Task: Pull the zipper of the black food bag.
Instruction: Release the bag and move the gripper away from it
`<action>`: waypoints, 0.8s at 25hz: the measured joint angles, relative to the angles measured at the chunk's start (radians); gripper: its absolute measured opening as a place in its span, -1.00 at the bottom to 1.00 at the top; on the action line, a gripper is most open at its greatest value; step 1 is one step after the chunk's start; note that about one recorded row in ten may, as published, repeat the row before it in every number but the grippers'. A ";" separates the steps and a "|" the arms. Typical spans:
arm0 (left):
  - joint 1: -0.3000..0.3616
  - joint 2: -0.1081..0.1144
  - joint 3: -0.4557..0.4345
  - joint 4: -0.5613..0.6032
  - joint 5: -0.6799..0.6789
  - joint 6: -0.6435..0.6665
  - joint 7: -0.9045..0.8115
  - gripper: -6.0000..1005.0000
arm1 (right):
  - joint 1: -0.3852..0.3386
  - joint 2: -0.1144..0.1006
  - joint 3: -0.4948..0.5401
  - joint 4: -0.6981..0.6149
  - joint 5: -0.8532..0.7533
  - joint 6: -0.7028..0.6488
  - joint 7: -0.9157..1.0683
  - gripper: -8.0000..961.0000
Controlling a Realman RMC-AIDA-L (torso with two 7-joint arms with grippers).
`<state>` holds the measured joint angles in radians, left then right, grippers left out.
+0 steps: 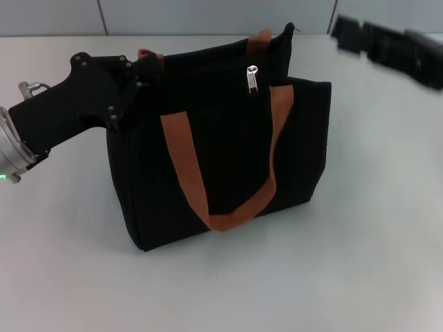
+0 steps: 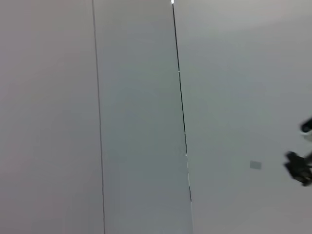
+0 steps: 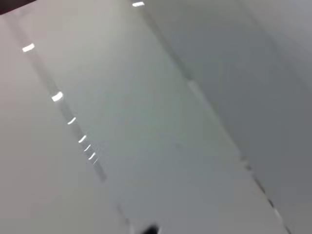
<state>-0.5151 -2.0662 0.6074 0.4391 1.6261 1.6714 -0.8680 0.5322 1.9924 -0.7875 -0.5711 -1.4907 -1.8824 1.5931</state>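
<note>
White tabletop [image 1: 360,277] filled the foreground of the head view, bare in front of the bag. Behind that open strip stood the black food bag [image 1: 228,159], upright, its nearer orange-brown strap handle [image 1: 208,200] hanging in a loop down the front panel. At the top edge, roughly mid-length of the track, the zipper [image 1: 252,78] showed as a small silver pull hanging downward; the mouth appeared open beyond it toward the bag's far right corner.

At the bag's left end, the left gripper [image 1: 142,69] was pressed against the upper corner near the far handle. Whether its closed fingers were clamped on fabric could not be told; black on black hid them. The right gripper was a dark blur at the top right of the head view.

Judged risks: the pull sat well apart from the left gripper, so a grasp made at the present position would take fabric or strap, not the tab. With only one end braced, a sideways pull could drag or tip the soft bag rather than run the slider.


Only the head view showed bag and zipper. Both wrist views showed pale wall panels [image 2: 141,122] and seams, nothing of the task.
</note>
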 joint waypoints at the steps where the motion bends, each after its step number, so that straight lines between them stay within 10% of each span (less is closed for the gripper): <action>1: 0.000 0.000 0.000 0.000 0.000 0.000 0.000 -0.96 | 0.000 0.000 0.000 0.000 0.000 0.000 0.000 -0.11; 10: 0.008 0.018 0.008 0.007 0.013 -0.059 -0.192 -0.96 | -0.053 0.053 -0.008 0.043 -0.295 -0.028 -0.420 0.33; 20: 0.051 0.100 0.017 0.086 0.130 -0.017 -0.431 -0.43 | -0.053 0.072 -0.008 0.052 -0.368 0.040 -0.492 0.40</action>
<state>-0.4646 -1.9659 0.6241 0.5255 1.7563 1.6542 -1.2986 0.4787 2.0648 -0.7958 -0.5193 -1.8591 -1.8420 1.1008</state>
